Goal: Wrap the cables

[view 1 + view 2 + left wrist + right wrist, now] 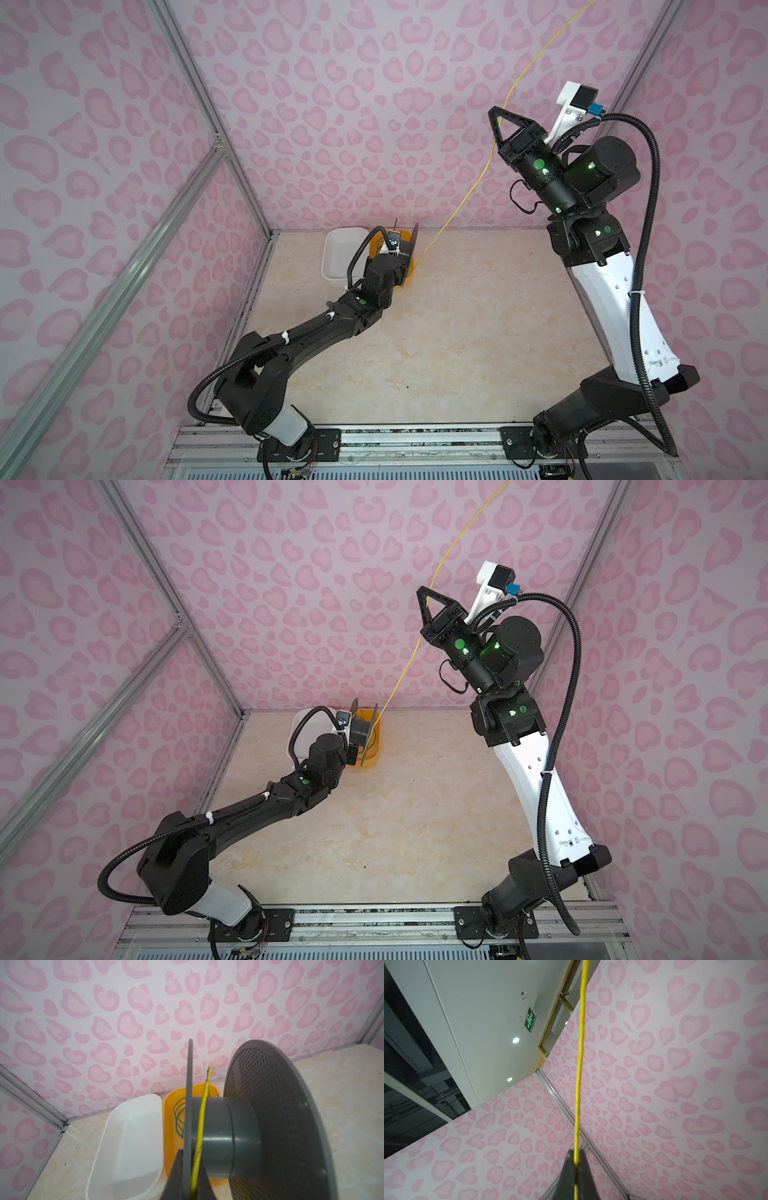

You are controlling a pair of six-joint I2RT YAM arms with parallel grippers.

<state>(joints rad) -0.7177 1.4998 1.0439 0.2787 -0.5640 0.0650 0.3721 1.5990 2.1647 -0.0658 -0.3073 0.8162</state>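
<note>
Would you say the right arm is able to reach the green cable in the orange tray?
Probably not: the right end effector is shut on the yellow cable, raised high, and the grey spool in the left end effector overhangs the green cable in the orange tray.

The yellow cable leaves the frame in the right wrist view and both top views, its far end unseen. In the left wrist view the spool hides part of the green cable and orange tray.
</note>
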